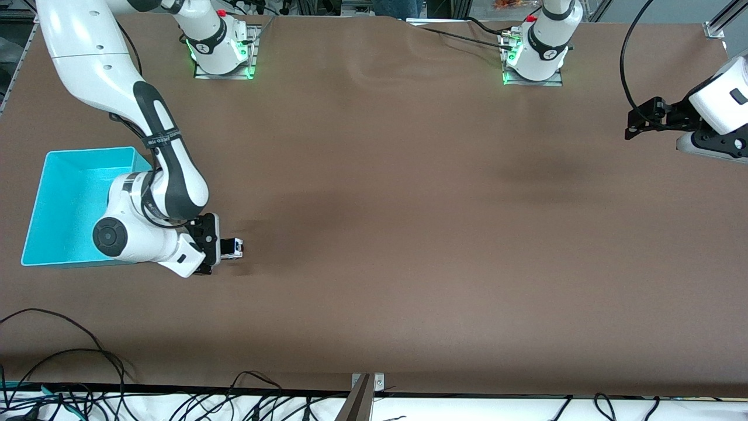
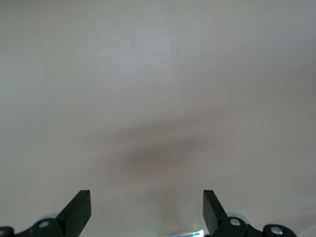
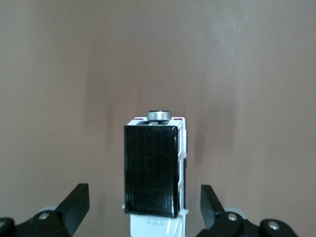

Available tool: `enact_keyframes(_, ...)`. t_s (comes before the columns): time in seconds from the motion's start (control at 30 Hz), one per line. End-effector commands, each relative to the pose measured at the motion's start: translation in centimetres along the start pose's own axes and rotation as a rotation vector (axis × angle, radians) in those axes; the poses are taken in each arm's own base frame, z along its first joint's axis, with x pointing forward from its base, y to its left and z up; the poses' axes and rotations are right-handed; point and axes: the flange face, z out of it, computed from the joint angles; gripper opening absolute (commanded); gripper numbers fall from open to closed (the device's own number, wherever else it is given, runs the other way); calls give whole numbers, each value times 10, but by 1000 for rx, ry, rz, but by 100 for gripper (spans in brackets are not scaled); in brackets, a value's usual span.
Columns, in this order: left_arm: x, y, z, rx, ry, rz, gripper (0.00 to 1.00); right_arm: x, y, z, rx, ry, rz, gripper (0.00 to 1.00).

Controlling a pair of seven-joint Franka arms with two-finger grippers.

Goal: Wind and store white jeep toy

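Your right end effector (image 3: 145,210) stands spread wide at lower left, straddling the white jeep toy (image 3: 157,173) untouched; your left end effector (image 2: 147,210) waits released, upper right.

Table covering (image 1: 409,204): brown, matt, cloth-like, faint wrinkles upper middle of front view.
White jeep toy (image 3: 157,173): glossy plastic, black roof reflective, metallic-looking spare wheel.
Cyan bin (image 1: 64,193): smooth plastic, slight sheen.
Arm shells: glossy white plastic.
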Motion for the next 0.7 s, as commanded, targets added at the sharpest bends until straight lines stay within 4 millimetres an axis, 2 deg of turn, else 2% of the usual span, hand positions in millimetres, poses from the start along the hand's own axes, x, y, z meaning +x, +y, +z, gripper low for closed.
enact_keyframes(0.0,1,-1,-2,-22,5,1,100,6,1,5,-18,13,-23,91)
enact_keyframes(0.07,1,-1,-2,-22,5,1,100,10,1,6,-17,8,-31,80)
enact_keyframes(0.2,2,0,-2,-22,5,3,100,18,0,7,-17,0,-49,50)
enact_keyframes(0.4,1,0,-3,-22,7,4,100,28,1,2,-22,-41,-97,18)
enact_keyframes(0.53,2,0,-3,-21,7,3,100,29,3,-7,-31,-47,-89,15)
enact_keyframes(0.67,1,0,-2,-22,4,3,100,31,2,-35,-48,-43,-81,14)
